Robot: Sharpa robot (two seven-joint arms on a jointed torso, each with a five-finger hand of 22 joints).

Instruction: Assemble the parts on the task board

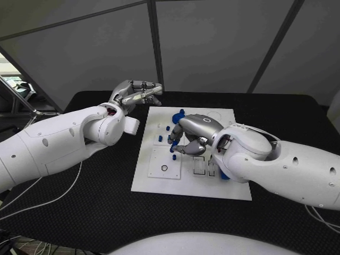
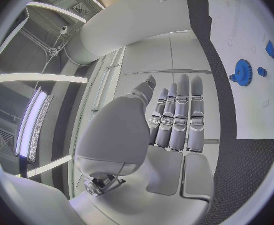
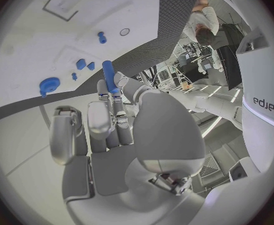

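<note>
The white task board lies in the middle of the black table. My right hand hovers over its centre and pinches a blue peg between its fingertips; the peg's tip points down at the board. A blue gear sits at the board's far end, also seen as the gear and the gear. Small blue parts stand near the board's left edge. My left hand is raised off the board's far left corner, fingers straight and holding nothing.
The board has a square panel with a round hole and narrow slots near its front. Another blue piece shows beside my right forearm. Black mat surrounds the board on all sides.
</note>
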